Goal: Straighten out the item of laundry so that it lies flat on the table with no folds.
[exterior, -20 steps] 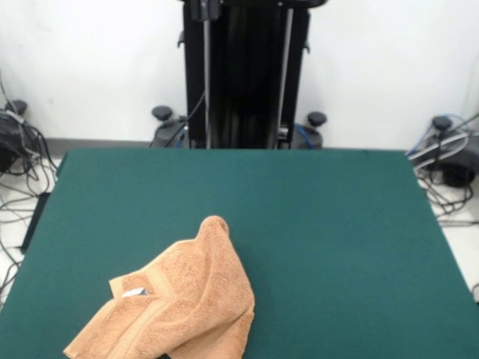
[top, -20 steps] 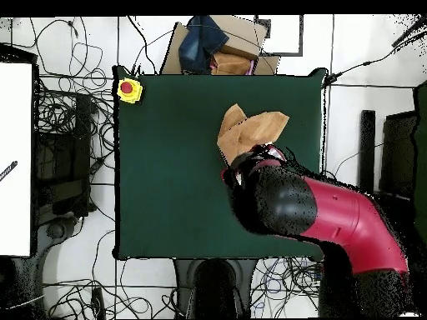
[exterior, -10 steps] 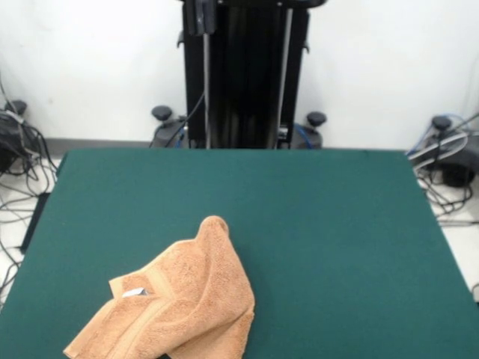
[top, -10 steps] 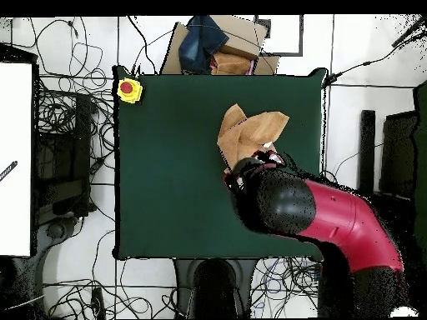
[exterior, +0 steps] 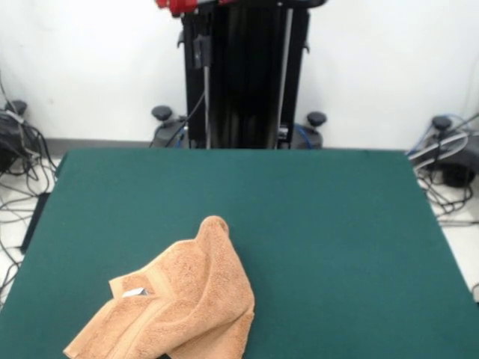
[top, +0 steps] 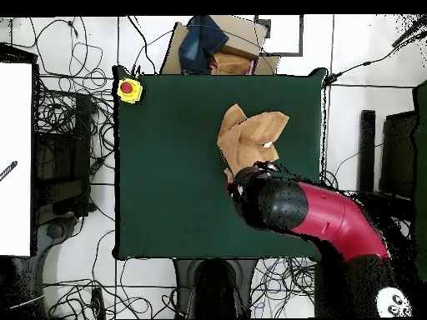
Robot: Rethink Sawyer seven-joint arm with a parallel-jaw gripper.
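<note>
Towel [exterior: 176, 303] sits crumpled on the table [exterior: 322, 224] just beyond the end effector [top: 250, 177], whose grip state I can't tell, and being soft, floppy terry I'd pinch a hemmed corner.

Peach towel [exterior: 176, 303] lies crumpled w/ folds near front edge of green table [exterior: 322, 224].

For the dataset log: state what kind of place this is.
Most likely a robotics lab. A red arm reaches over a green table holding a crumpled towel, with cables across the floor and a yellow emergency-stop button.
</note>
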